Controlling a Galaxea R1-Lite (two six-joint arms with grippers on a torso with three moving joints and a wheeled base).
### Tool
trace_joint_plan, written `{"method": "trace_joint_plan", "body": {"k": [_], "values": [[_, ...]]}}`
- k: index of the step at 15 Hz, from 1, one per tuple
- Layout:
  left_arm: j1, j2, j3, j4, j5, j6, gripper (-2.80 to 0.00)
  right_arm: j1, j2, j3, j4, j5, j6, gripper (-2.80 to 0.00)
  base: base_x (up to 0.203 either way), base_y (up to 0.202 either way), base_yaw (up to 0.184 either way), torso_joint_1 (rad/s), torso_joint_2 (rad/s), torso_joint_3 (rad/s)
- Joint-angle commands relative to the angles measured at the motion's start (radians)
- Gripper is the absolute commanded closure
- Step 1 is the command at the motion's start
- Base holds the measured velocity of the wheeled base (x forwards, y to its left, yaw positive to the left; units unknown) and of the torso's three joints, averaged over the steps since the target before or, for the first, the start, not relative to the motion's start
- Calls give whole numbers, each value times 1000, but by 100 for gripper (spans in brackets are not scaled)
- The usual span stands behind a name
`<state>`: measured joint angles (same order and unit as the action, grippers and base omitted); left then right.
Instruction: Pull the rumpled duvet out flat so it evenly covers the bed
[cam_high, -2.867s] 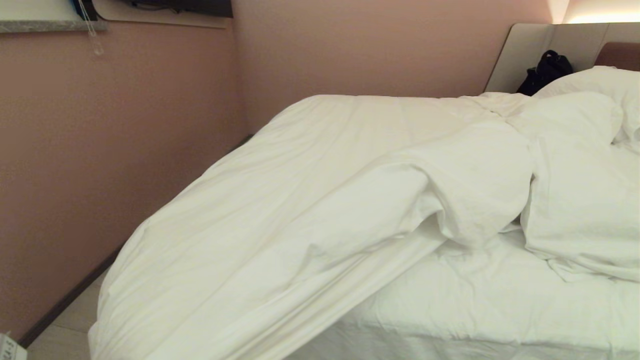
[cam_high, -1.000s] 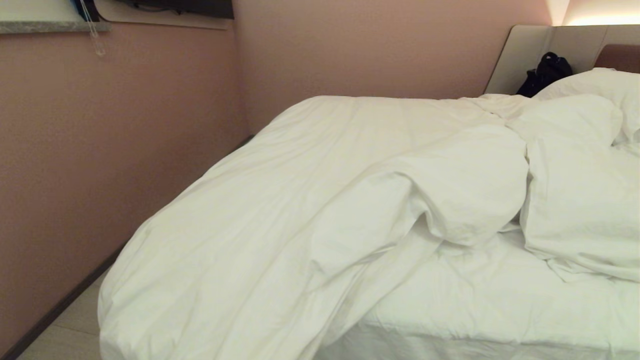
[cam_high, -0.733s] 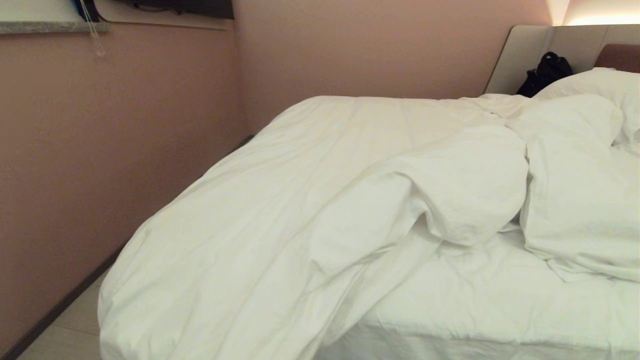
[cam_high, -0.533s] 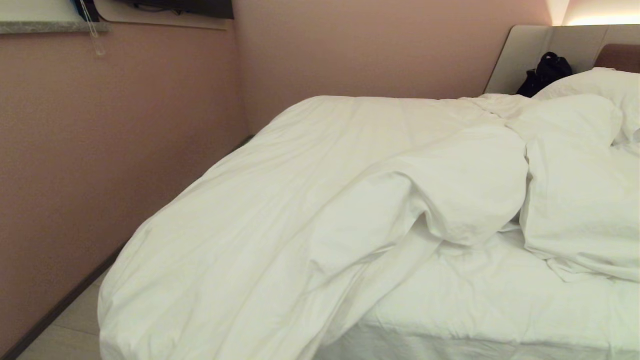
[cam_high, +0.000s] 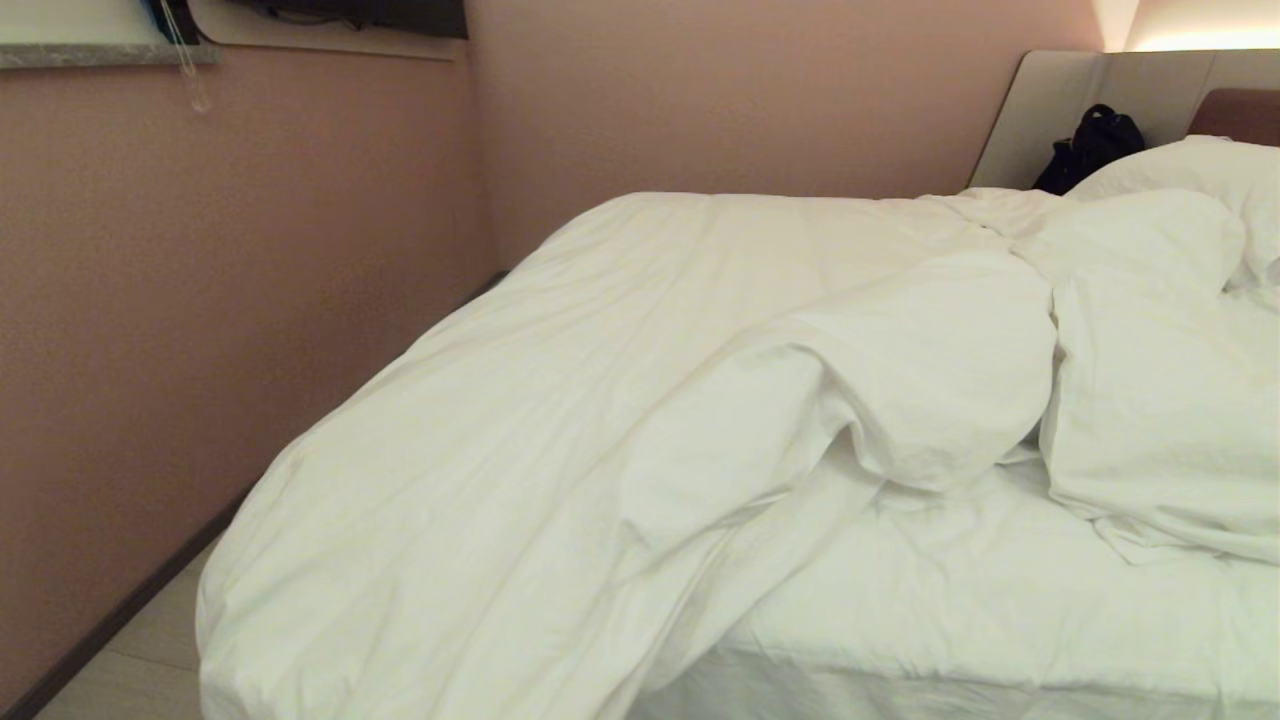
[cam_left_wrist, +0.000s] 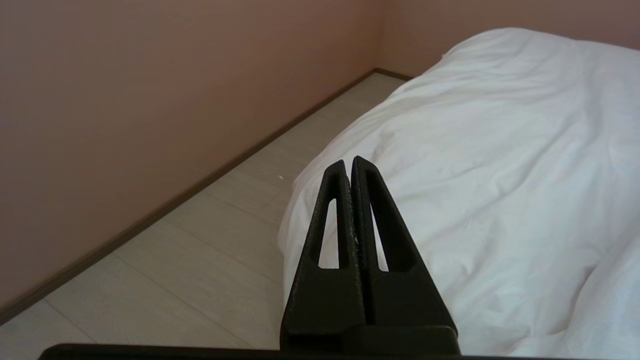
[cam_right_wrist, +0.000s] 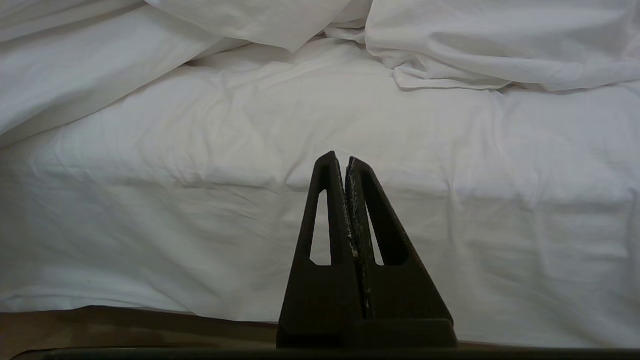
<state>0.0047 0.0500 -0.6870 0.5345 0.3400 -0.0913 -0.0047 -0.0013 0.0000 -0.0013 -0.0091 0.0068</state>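
I see the duvet (cam_high: 620, 400) bunched up on the bed (cam_high: 950, 600). It lies heaped along the side by the wall and hangs over the corner down to the floor (cam_left_wrist: 200, 240). The sheet (cam_right_wrist: 320, 150) on my near side is bare. My left hand (cam_left_wrist: 350, 162) is shut tight with nothing in it, up in the air by the hanging corner. My right hand (cam_right_wrist: 339, 157) is shut and empty too, pointing at the bed's near side. A pillow (cam_high: 1190, 160) sits by the headboard (cam_high: 1060, 100).

Closed left gripper (cam_left_wrist: 351, 162) before duvet (cam_left_wrist: 490, 150)
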Motion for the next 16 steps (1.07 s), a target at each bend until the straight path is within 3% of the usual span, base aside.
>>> {"method": "trace_joint_plan", "body": {"k": [1, 4, 7, 10, 16], "values": [[-1, -48, 27, 1, 4, -9, 0, 0, 1, 0, 0, 0, -1, 0, 0, 0, 0, 0, 0, 0], [-1, -50, 60, -42, -13, -28, 0, 0, 1, 0, 0, 0, -1, 0, 0, 0, 0, 0, 0, 0], [-2, -50, 170, -202, -78, -31, 0, 0, 1, 0, 0, 0, -1, 0, 0, 0, 0, 0, 0, 0], [-2, -50, 312, -395, -224, -23, 0, 0, 1, 0, 0, 0, -1, 0, 0, 0, 0, 0, 0, 0], [-2, -50, 380, -406, -343, -22, 0, 0, 1, 0, 0, 0, -1, 0, 0, 0, 0, 0, 0, 0]]}}
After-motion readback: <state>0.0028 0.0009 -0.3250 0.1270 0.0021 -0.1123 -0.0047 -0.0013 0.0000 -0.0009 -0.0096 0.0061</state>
